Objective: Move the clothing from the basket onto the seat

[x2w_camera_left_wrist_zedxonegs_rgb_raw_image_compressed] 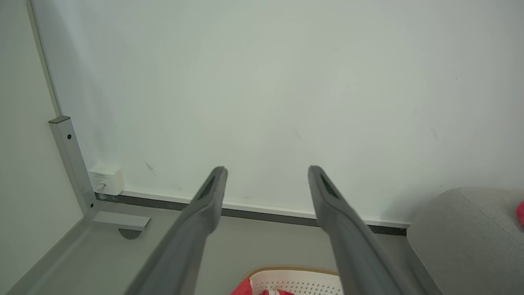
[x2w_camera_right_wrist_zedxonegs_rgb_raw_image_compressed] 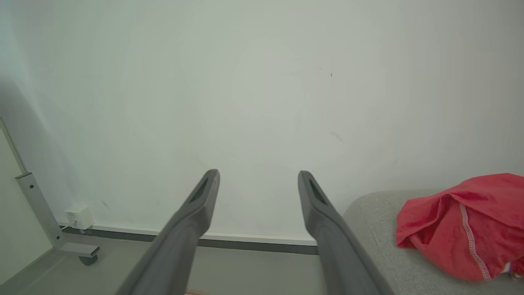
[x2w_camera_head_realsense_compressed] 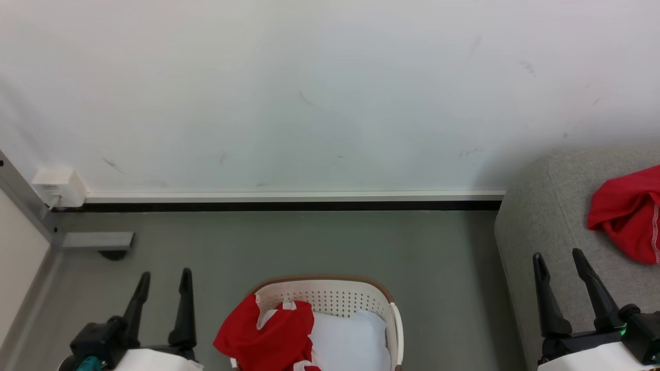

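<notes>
A white perforated basket (x2w_camera_head_realsense_compressed: pixel 330 299) with a brown rim stands on the floor at the bottom middle of the head view. Red-and-white clothing (x2w_camera_head_realsense_compressed: pixel 268 335) hangs over its left side; its top peeks into the left wrist view (x2w_camera_left_wrist_zedxonegs_rgb_raw_image_compressed: pixel 245 289) beside the basket rim (x2w_camera_left_wrist_zedxonegs_rgb_raw_image_compressed: pixel 294 273). A second piece of red clothing (x2w_camera_head_realsense_compressed: pixel 626 211) (x2w_camera_right_wrist_zedxonegs_rgb_raw_image_compressed: pixel 462 225) lies crumpled on the grey seat (x2w_camera_head_realsense_compressed: pixel 546 206) (x2w_camera_right_wrist_zedxonegs_rgb_raw_image_compressed: pixel 380 229) (x2w_camera_left_wrist_zedxonegs_rgb_raw_image_compressed: pixel 466 233) at the right. My left gripper (x2w_camera_head_realsense_compressed: pixel 164 275) (x2w_camera_left_wrist_zedxonegs_rgb_raw_image_compressed: pixel 266 170) stands open left of the basket, empty. My right gripper (x2w_camera_head_realsense_compressed: pixel 558 255) (x2w_camera_right_wrist_zedxonegs_rgb_raw_image_compressed: pixel 258 174) is open over the seat's edge, empty.
Pale padding (x2w_camera_head_realsense_compressed: pixel 350 337) lies inside the basket. A white wall with a skirting strip (x2w_camera_head_realsense_compressed: pixel 289 198) closes the back. A white socket box (x2w_camera_head_realsense_compressed: pixel 59 186) and a grey metal frame foot with a caster (x2w_camera_head_realsense_compressed: pixel 98 242) sit at the left. Grey floor (x2w_camera_head_realsense_compressed: pixel 309 242) stretches between basket and wall.
</notes>
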`<state>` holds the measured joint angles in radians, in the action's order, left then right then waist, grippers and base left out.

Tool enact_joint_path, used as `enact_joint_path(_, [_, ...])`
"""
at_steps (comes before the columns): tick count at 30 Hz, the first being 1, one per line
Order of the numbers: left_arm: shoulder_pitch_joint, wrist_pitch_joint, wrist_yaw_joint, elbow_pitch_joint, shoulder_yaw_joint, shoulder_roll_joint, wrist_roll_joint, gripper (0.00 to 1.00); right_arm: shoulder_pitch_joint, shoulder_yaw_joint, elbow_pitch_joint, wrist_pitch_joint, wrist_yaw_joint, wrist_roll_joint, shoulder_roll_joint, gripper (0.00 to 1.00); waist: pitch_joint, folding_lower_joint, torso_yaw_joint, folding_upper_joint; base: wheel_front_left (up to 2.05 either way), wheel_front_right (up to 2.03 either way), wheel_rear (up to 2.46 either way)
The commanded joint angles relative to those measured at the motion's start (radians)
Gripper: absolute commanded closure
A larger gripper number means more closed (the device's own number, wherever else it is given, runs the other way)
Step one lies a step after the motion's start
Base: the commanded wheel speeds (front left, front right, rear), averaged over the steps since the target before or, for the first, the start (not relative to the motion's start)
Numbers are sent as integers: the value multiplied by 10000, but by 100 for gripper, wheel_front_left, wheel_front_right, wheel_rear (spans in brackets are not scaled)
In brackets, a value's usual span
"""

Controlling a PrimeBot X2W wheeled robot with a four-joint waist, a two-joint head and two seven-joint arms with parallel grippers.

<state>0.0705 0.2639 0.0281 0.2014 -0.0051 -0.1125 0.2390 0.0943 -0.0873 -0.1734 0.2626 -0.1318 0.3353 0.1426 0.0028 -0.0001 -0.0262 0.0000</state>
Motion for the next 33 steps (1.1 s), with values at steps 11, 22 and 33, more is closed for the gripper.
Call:
enact_joint_path(11, [112, 8, 479, 95, 554, 394, -655, 0, 139, -23, -34, 29, 22, -204, -28, 0, 71, 1, 41, 0, 0, 0, 0])
enact_joint_path(22, [305, 8, 705, 247, 760, 532, -900, 0, 326, -153, -117, 29, 22, -157, 45, 0, 234, 1, -31, 0, 0, 0, 0])
enact_joint_path(33, [1083, 8, 844, 414, 644, 575, -1020, 0, 1196, -274, -16, 28, 22, -58, 86, 0, 1446, 1, -335, 0, 0, 0, 0])
